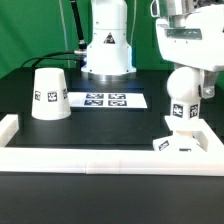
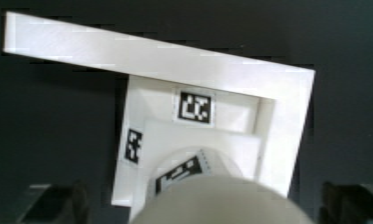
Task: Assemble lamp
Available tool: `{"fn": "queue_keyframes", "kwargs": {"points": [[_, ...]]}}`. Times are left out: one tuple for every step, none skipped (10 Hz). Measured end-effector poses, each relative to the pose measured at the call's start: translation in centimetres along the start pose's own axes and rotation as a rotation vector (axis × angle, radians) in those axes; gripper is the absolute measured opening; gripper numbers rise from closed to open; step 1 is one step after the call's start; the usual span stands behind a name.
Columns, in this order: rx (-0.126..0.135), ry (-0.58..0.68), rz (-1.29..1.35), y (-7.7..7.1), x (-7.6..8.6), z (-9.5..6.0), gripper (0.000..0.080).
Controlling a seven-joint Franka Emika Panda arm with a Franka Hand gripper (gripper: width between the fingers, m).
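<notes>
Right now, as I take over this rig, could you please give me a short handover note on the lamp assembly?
Jaws: on either side of the bulb; I cannot tell whether they clamp it.
Bulb: upright, neck down, over the base; it is unclear whether it is seated.
Base: in the corner of the border rails, at the exterior view's right.
Shade: wide end down on the table at the exterior view's left, beside the marker board, not yet fitted.
Left: finish seating the bulb, then fit the shade.

Wrist view: bulb (image 2: 215, 198) blurred, cut off by edge; fingers (image 2: 55, 208) barely vis.
</notes>
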State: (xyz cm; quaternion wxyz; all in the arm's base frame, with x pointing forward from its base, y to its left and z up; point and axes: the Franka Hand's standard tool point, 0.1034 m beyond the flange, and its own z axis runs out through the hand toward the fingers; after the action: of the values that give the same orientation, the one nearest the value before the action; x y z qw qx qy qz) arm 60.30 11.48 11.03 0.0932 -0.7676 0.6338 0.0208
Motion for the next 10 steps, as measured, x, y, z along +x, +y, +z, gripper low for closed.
{"fn": "queue_keyframes", "kwargs": {"points": [[0.0, 0.0, -0.018, 0.0, -0.02, 0.0, 0.068], [-0.001, 0.0, -0.026, 0.0, -0.04, 0.0, 0.0696], [-0.012, -0.005, -0.117, -0.05, -0.14, -0.14, 0.0696], [-0.013, -0.008, -0.254, -0.29, -0.13, -0.33, 0.0699], [-0.016, -0.012, -0.378, -0.36, 0.0, -0.39, 0.0699], [-0.013, -0.013, -0.439, -0.38, 0.19, -0.41, 0.0699], [-0.013, -0.013, -0.496, -0.38, 0.15, -0.4, 0.0699], [-0.013, -0.013, -0.582, -0.37, 0.18, -0.4, 0.0699], [-0.013, -0.013, -0.665, -0.37, 0.21, -0.41, 0.0699], [-0.012, -0.013, -0.733, -0.37, 0.23, -0.41, 0.0699]]}}
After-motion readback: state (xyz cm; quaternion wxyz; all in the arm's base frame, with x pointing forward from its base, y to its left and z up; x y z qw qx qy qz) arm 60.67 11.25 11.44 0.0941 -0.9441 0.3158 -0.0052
